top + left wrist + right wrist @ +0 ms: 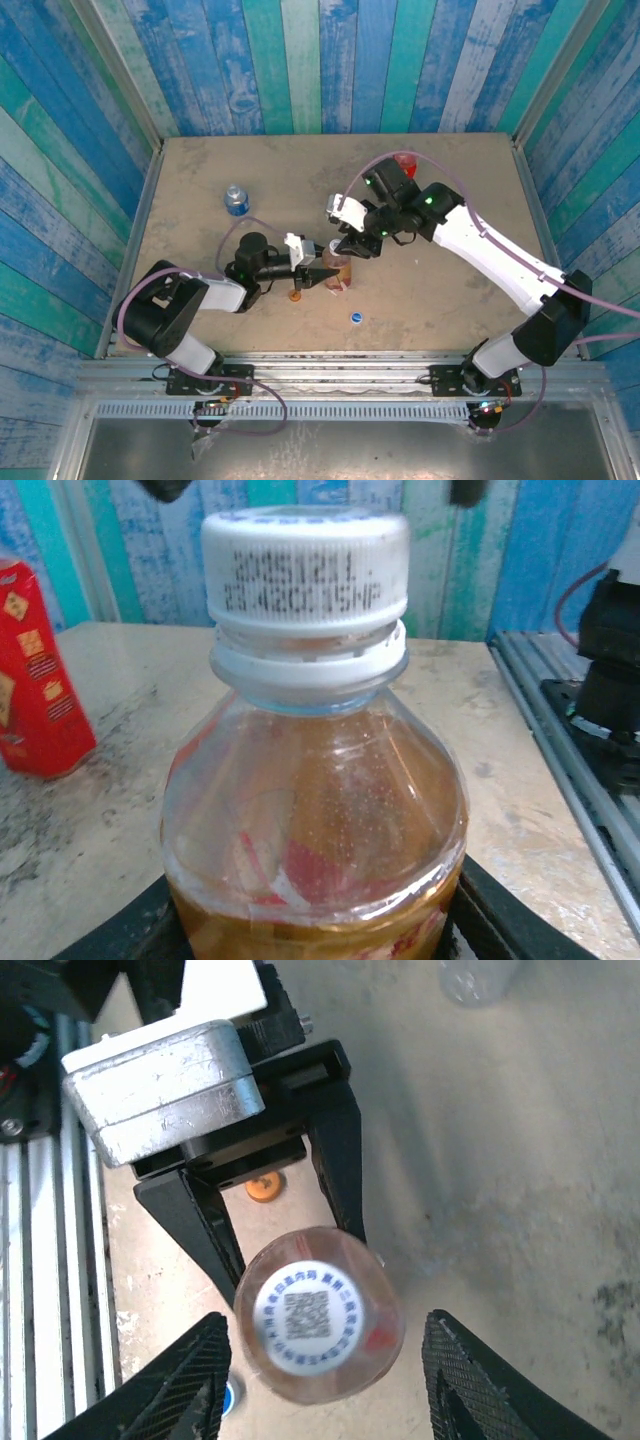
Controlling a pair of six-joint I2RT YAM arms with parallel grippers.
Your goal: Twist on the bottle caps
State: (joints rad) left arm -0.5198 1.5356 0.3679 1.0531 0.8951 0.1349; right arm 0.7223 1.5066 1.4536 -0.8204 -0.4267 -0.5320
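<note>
The amber tea bottle [341, 268] stands upright near the table's middle, with my left gripper [332, 271] shut on its body [310, 810]. A white cap [305, 580] sits on its neck; from above it shows a printed code [310, 1320]. My right gripper [325, 1320] hangs over the cap, open, its fingers [180, 1390] to either side of the cap and clear of it. The orange cap [295, 295] and the blue cap [356, 318] lie loose on the table near the front. The red bottle [405, 162] stands at the back right, the clear bottle with a blue label [236, 200] at the back left.
The left gripper's black fingers [205, 1225] reach in under my right gripper on both sides of the bottle. Metal rails [330, 368] run along the table's near edge. Blue plank walls [300, 60] close in the back and both sides.
</note>
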